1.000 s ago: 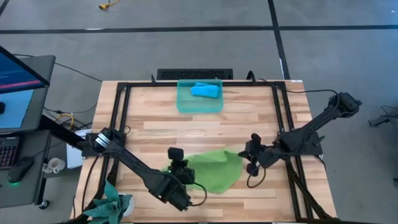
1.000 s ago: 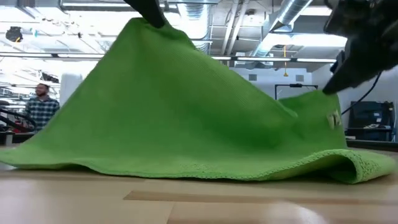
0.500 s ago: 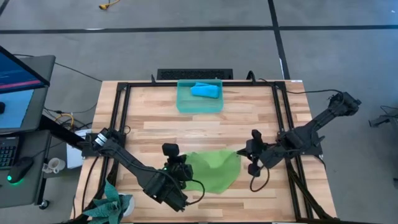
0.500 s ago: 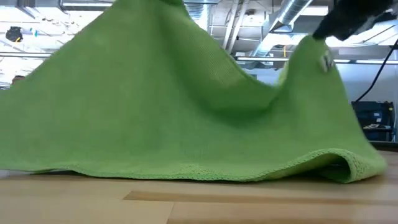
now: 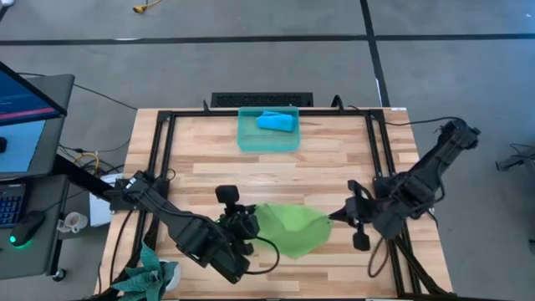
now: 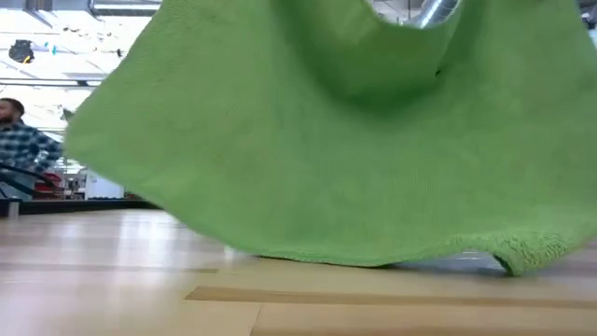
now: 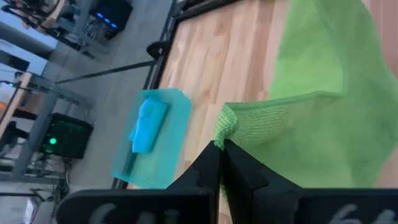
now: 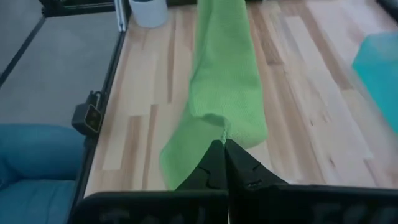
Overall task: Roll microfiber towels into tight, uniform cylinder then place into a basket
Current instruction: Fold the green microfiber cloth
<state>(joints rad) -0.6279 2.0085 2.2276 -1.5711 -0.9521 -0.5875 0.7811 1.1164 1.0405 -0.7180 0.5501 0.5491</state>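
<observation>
A pale wooden table (image 5: 209,159) framed by black rails fills the scene, with grey floor around it and, in the low view, an open workshop where a person in a checked shirt (image 6: 23,149) stands far off at one side.

Nearest the front edge, the lime green towel (image 5: 291,229) is held up between the two arms. The left gripper (image 5: 247,224) is clenched on the towel's left corner; in its wrist view the hem (image 7: 225,124) is seen pinched right at the fingertips. The right gripper (image 5: 343,216) is likewise clamped on the opposite corner, with the cloth hanging from its closed tips in the right wrist view (image 8: 224,93). The low view shows the towel (image 6: 354,140) lifted into a sagging sheet, only its lower hem (the part by the right-hand end) touching the wood.

The step in hand appears to be spreading the towel before rolling. It would be done well if both corners were kept level and drawn apart until the sag is taken out, then lowered together so that the cloth is laid flat without a fold trapped beneath.

Farther off, at the table's back edge, the basket (image 5: 248,140) is set well apart from both grippers, with the blue towel (image 5: 276,122) already lying inside it.
</observation>
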